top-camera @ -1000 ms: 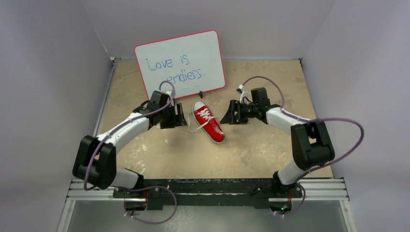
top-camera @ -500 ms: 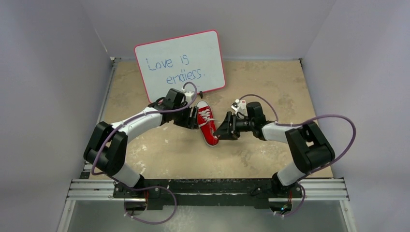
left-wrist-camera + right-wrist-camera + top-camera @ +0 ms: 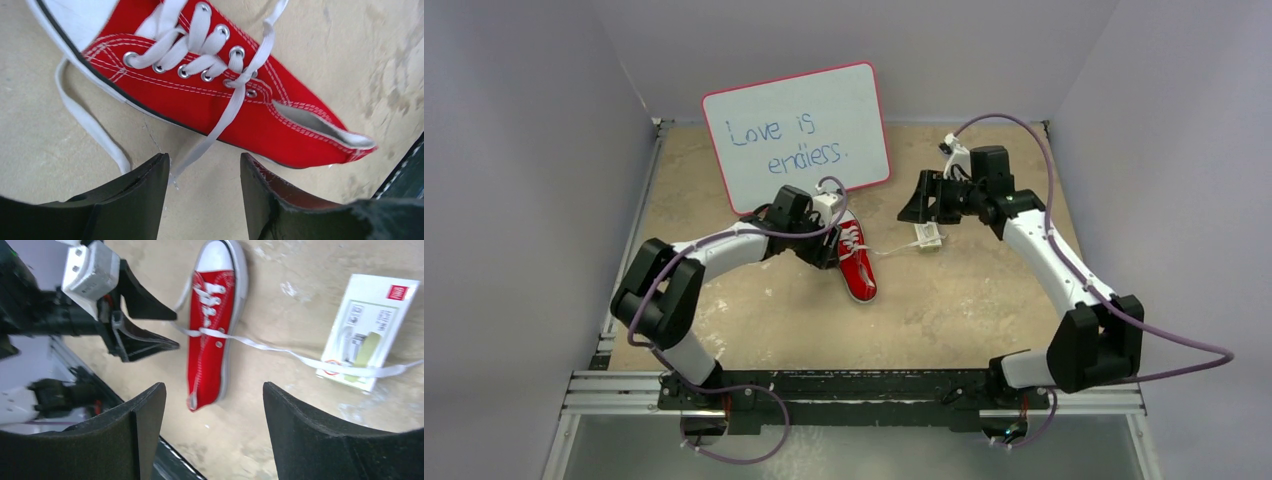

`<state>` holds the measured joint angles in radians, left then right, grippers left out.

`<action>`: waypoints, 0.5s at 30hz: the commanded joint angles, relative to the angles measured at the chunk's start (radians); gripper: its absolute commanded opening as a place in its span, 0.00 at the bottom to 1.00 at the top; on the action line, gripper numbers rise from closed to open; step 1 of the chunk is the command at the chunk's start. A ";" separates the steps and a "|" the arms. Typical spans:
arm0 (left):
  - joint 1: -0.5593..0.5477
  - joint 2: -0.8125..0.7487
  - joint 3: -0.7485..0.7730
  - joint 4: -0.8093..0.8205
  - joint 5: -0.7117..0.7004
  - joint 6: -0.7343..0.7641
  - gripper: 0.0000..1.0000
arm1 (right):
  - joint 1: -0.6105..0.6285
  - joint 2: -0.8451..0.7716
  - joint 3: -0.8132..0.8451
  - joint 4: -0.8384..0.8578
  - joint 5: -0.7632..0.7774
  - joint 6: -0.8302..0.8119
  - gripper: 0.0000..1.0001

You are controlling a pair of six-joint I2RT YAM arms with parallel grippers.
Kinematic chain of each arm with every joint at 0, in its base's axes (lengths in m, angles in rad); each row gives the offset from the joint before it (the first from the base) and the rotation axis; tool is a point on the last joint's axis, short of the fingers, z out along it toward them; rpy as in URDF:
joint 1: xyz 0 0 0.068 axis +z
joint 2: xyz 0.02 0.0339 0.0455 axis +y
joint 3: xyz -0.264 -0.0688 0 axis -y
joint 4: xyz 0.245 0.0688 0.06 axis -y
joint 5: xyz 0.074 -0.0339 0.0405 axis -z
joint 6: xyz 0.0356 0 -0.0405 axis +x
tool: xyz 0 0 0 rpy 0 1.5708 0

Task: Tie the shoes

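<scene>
Red shoe sits sole-down mid-tabletop, with the white toe cap toward the whiteboard and the heel toward my bases. Laces are threaded through the eyelets, no bow on it.

My left hand is low on the shoe's left side, just beside it. Its fingers stand clearly apart, gripping nothing. A lace strand comes off the upper eyelets and runs down into the gap between those fingers. It's loose, not pinched, and it runs on out of sight behind one finger; can't tell if it touches. From the same eyelets the strand goes out the other way, right across the tabletop, and lies over one end of the small white box. Can't tell how it crosses or wraps at the eyelets. The lace behind that finger comes out again on the tabletop along the sole, toe end, on my left hand's side.

My right hand hangs above the tabletop, right of the shoe and farther back, well apart from it. Its fingers are spread wide with nothing between them. Its wrist view looks down on the shoe, the box and my left hand together.

The box lies flat, red mark in one corner, near the shoe's right side, not touching it. The whiteboard is propped at the back, "Love is endless." handwritten in blue.
</scene>
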<state>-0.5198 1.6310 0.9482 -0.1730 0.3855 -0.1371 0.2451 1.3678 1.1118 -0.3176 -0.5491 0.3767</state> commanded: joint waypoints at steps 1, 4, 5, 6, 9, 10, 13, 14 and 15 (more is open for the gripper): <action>-0.005 0.053 0.073 -0.028 0.086 0.174 0.54 | -0.009 0.045 0.070 -0.262 0.069 -0.309 0.72; 0.029 0.053 0.033 0.010 0.096 0.148 0.60 | -0.009 0.017 0.029 -0.167 0.074 -0.322 0.72; 0.054 0.053 0.017 0.032 0.133 0.145 0.60 | -0.009 -0.012 0.003 -0.099 0.062 -0.338 0.72; 0.059 0.056 0.008 0.042 0.147 0.145 0.61 | -0.008 -0.039 -0.029 -0.014 0.060 -0.342 0.72; 0.058 0.079 0.002 0.021 0.200 0.189 0.59 | -0.007 -0.082 -0.126 0.176 0.075 -0.369 0.73; 0.058 0.091 0.005 0.003 0.209 0.202 0.57 | -0.007 -0.083 -0.137 0.197 0.113 -0.414 0.73; 0.062 0.106 -0.007 -0.002 0.241 0.219 0.53 | -0.002 -0.060 -0.166 0.243 0.088 -0.602 0.71; 0.061 0.109 -0.011 0.008 0.256 0.216 0.53 | 0.002 -0.043 -0.168 0.248 0.091 -0.659 0.71; 0.061 0.110 -0.016 0.028 0.270 0.205 0.52 | 0.002 -0.023 -0.159 0.239 0.093 -0.721 0.71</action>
<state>-0.4583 1.7306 0.9512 -0.1848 0.5514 0.0307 0.2371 1.3106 0.9565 -0.1993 -0.4622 -0.0696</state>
